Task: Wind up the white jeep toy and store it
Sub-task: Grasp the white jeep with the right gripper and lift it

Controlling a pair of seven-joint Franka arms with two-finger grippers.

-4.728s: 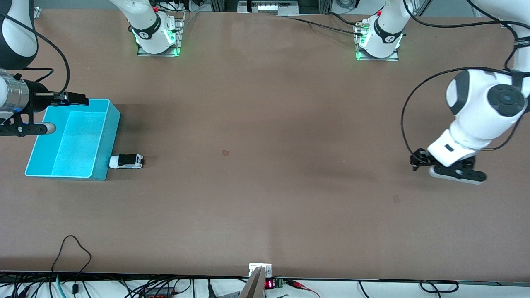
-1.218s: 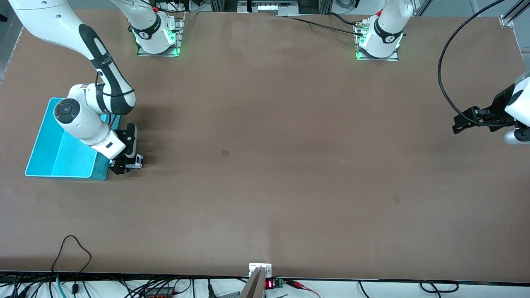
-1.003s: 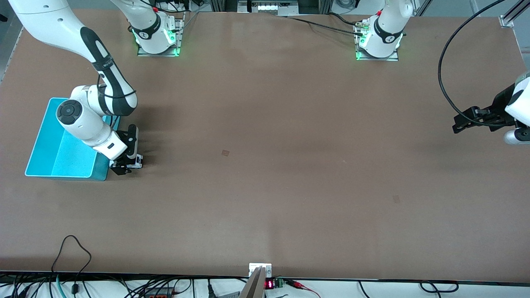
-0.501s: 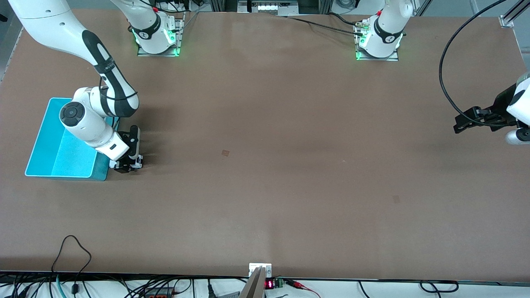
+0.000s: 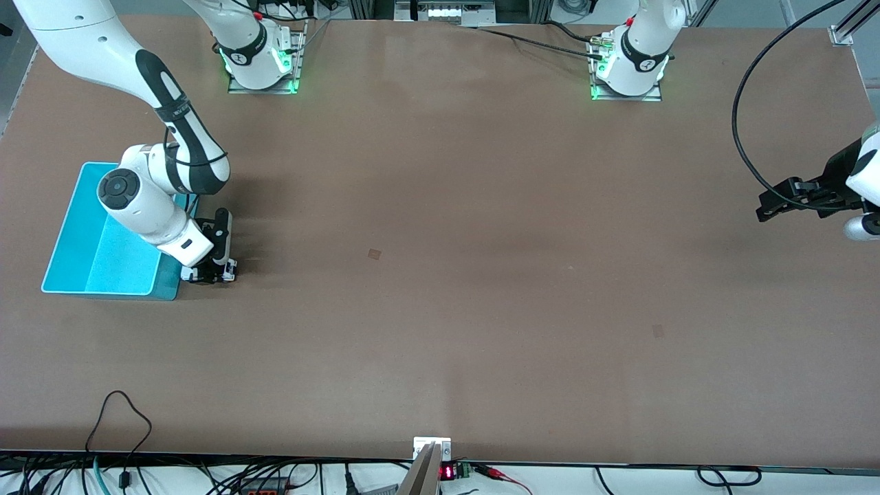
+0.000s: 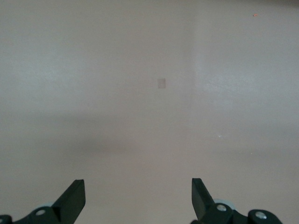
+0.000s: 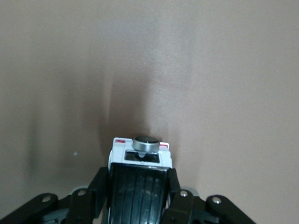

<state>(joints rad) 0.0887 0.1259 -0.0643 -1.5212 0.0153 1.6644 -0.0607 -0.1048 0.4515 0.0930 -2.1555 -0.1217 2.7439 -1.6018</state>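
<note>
Matte brown table (image 5: pixel 440 275), flat and faintly mottled, with a small darker square mark near its middle. Cyan bin (image 5: pixel 75 254): smooth plastic, rectangular, open-topped, at the right arm's end of the table. White jeep toy (image 5: pixel 218 269): glossy white body, boxy, on the table just beside the bin's wall, on the side toward the table's middle. Right gripper (image 5: pixel 208 273) down at the toy, black fingers clamped on both flanks of it. Front view gave only a sliver of white between the fingers; right wrist view showed more: ribbed black roof panel of the jeep (image 7: pixel 140 186), a round grey metallic spare wheel or knob at its end, red tail-light strips, and one finger (image 7: pixel 177 198) pressed on each side, gripper centre (image 7: pixel 140 198) over the roof. Left gripper (image 5: pixel 790 199) idle in the air over the left arm's end of the table, fingers apart; left wrist view showed two dark wedge-shaped fingertips (image 6: pixel 74 198) spread wide over bare table surface (image 6: pixel 149 116), nothing between them.
</note>
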